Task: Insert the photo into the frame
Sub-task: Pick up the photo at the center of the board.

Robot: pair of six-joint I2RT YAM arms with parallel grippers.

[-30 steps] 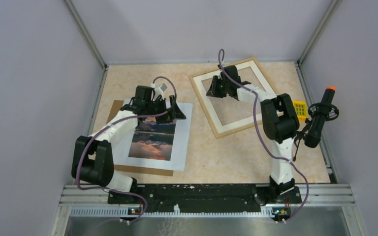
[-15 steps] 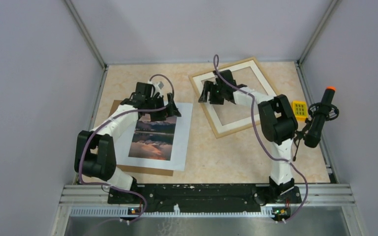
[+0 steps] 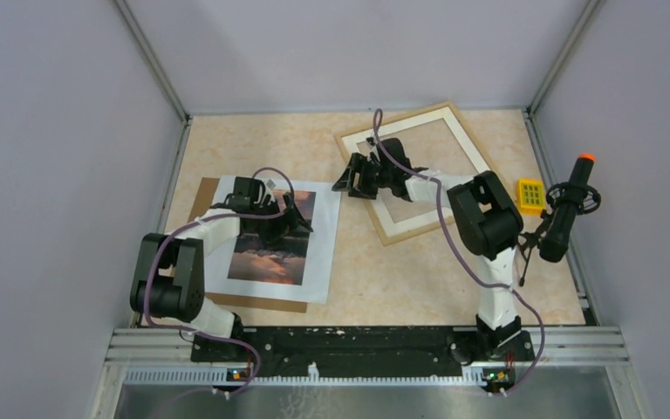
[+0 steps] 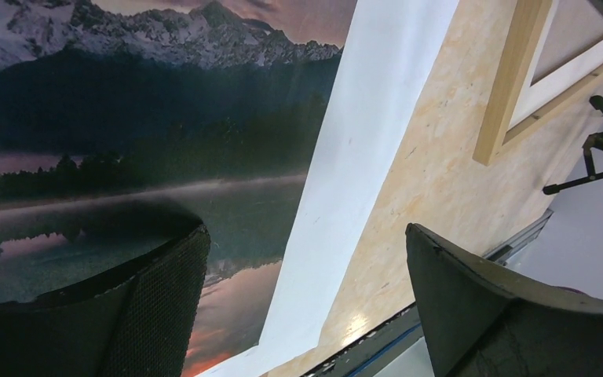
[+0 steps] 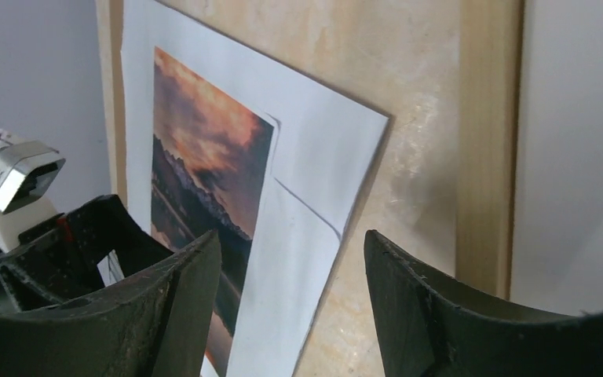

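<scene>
Status: early, nothing is inserted yet.

- Photo (image 3: 266,253) lies flat at the left of the table (image 3: 384,279), picture side up, on a white sheet (image 3: 324,253) over a brown board (image 3: 253,302). Cannot tell where the photo's own margin ends and the sheet begins. The right wrist view shows 2 faint edge lines in the white.
- Frame (image 3: 419,120) lies flat at the far right, rotated, close beside the photo. Its opening shows only bare table, so it is empty.
- Left gripper (image 4: 306,236) hangs low over the photo's far part. Jaws are spread wide, 1 finger over the dark picture area and the other past the white edge. It pinches nothing.
- Right gripper (image 5: 292,238) is at the frame's left edge, pointing toward the photo. Jaws are apart with nothing between them, and the frame is not gripped.

Left to do, as a judgement: grip the photo or get under an edge (thin flat paper, likely the hard part), carry it across, square it to the tilted frame and lay it in the opening.

Writing: none readable. A yellow block (image 3: 530,194) beside the frame shows a grid of dots but no legible text. A black handle (image 3: 565,214) with an orange tip has no visible label.
</scene>
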